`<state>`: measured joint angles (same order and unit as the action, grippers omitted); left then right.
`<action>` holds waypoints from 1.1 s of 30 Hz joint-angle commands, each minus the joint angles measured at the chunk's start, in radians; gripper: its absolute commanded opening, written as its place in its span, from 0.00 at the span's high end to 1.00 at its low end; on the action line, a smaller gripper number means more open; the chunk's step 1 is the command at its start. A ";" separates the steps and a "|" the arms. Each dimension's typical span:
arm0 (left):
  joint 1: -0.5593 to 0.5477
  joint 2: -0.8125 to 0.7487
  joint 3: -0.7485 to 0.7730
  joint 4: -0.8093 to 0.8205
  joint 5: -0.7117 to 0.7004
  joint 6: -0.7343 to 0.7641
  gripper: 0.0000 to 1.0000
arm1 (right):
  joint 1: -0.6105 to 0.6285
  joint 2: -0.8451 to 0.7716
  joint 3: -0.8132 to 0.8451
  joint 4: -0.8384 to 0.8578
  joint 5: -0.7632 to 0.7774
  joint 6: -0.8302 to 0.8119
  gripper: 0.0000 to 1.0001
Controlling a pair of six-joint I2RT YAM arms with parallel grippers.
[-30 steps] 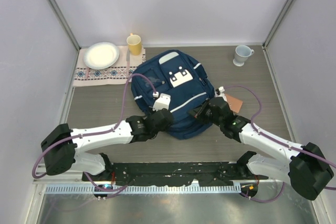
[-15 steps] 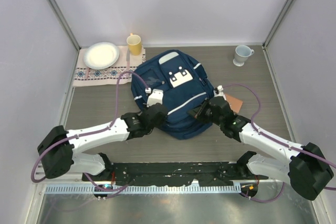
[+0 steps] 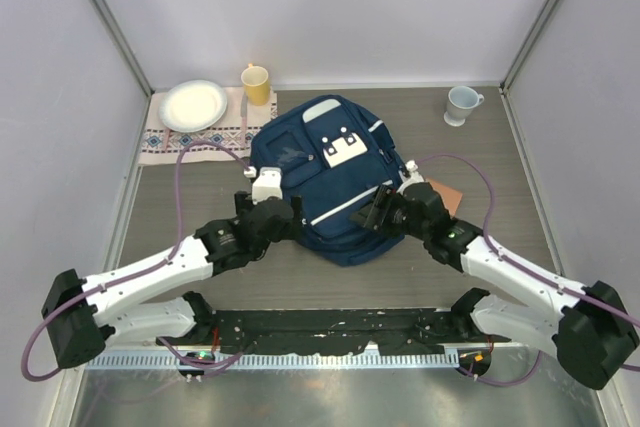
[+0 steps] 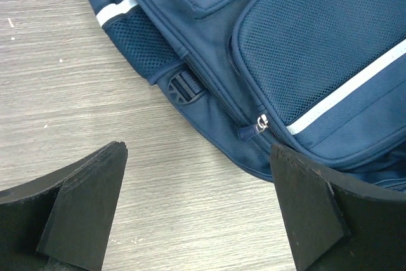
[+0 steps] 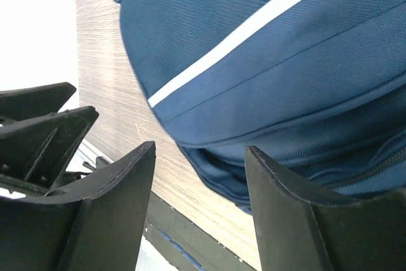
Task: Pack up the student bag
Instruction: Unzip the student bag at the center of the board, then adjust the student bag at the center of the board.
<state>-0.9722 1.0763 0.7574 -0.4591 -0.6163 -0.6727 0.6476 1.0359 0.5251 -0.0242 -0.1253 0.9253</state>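
The student bag (image 3: 330, 172) lies flat mid-table, navy with white stripes and a white buckled flap. My left gripper (image 3: 282, 215) hovers at its near-left edge, open. In the left wrist view the left gripper (image 4: 196, 182) is over bare table, with the student bag (image 4: 304, 49), its zipper pull (image 4: 254, 128) and a small black buckle (image 4: 186, 85) just ahead. My right gripper (image 3: 383, 213) is at the bag's near-right edge. In the right wrist view the right gripper (image 5: 200, 150) is open around nothing, with the student bag (image 5: 266, 49) bulging close in front.
A white plate (image 3: 193, 105) rests on a patterned cloth (image 3: 190, 139) at the back left, beside a yellow cup (image 3: 256, 84). A pale mug (image 3: 461, 104) stands at the back right. A flat brown item (image 3: 446, 196) lies right of the bag. A black rail (image 3: 330, 329) runs along the near edge.
Both grippers have gone from shut to open. My left arm has drawn back leftward off the bag's near edge. The right arm has shifted only slightly.
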 commanded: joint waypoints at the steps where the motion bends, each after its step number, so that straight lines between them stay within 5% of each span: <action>1: 0.001 -0.076 -0.004 -0.056 -0.049 -0.047 0.00 | 0.006 -0.135 0.046 -0.109 0.057 -0.097 0.34; 13: 0.013 0.005 0.243 -0.023 -0.048 0.047 0.00 | 0.000 -0.189 0.169 -0.273 0.374 -0.117 0.29; 18: 0.036 0.048 0.309 0.123 0.038 0.044 0.00 | -0.022 -0.186 0.254 -0.290 0.521 -0.112 0.17; 23: 0.058 0.096 0.414 0.068 0.053 -0.005 0.00 | -0.071 -0.142 0.363 -0.312 0.644 -0.109 0.10; 33: 0.104 0.013 0.146 0.315 0.099 -0.062 0.00 | -0.199 -0.051 0.199 -0.246 0.545 -0.210 0.09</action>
<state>-0.8986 1.1072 0.9421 -0.2619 -0.5240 -0.7376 0.5194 0.9771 0.8261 -0.3237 0.4576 0.7742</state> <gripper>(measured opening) 0.995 0.904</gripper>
